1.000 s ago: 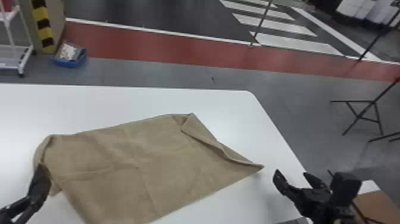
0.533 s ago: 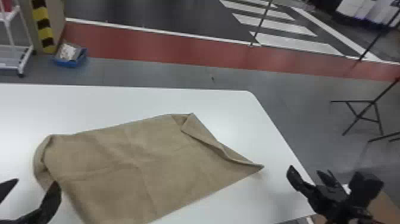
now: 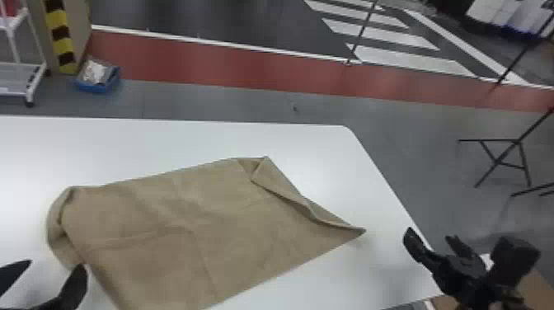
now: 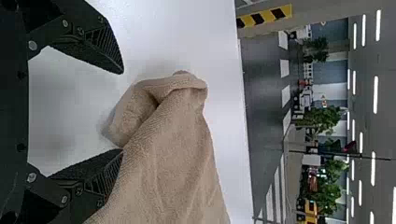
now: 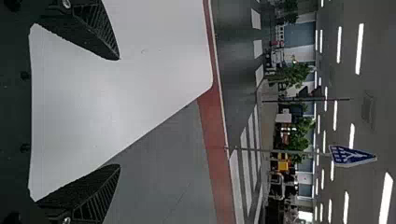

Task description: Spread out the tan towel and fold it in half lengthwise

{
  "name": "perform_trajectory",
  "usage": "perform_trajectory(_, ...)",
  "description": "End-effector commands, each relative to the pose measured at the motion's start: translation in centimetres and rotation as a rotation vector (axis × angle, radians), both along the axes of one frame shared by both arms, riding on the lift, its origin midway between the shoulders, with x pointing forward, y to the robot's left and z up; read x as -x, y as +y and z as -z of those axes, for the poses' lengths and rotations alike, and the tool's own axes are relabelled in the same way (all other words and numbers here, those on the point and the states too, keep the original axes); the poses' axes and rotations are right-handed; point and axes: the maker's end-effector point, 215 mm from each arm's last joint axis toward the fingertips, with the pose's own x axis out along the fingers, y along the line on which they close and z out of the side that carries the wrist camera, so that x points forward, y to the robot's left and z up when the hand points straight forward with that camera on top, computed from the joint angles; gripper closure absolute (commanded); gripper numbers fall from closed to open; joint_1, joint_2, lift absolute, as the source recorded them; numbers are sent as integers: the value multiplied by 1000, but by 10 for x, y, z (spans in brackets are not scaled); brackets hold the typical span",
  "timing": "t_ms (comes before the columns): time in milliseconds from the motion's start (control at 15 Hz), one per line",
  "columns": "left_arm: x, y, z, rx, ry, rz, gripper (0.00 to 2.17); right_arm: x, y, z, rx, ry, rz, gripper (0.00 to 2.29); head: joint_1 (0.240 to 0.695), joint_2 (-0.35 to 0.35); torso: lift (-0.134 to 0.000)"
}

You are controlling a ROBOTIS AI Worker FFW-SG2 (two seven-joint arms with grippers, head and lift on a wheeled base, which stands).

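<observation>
the tan fabric towel (image 3: 185, 231) lies on the white worktop (image 3: 165, 142) between the black left gripper (image 4: 122, 111) and black right gripper (image 5: 119, 112), both jaws open. spreading seems unfinished; next, straighten the curled end beside the left jaws.

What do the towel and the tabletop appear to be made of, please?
The tan towel looks like matte woven cloth, perhaps cotton: its surface is finely textured and it creases softly. The white tabletop seems a smooth, slightly glossy laminate or plastic, judging by its even surface and soft sheen.

Left pincer (image 3: 56, 264), right pincer (image 3: 429, 233) agape
</observation>
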Motion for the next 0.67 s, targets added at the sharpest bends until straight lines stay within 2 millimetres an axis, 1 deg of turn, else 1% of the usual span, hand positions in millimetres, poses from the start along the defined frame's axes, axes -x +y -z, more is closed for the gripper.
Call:
perform_trajectory(0,-6,-8,-2,9,-2,15,333,3,-4,0,1,1,6,49,695,-350,-128)
perform_trajectory(267,-11,-12,6,2,20,20,336,10,-12,-4,-4,-12,17,53,695,-350,-128)
perform_trajectory(600,-13,2,9,-19,24,-7,336,13,-15,-1,-5,-11,21,53,695,-350,-128)
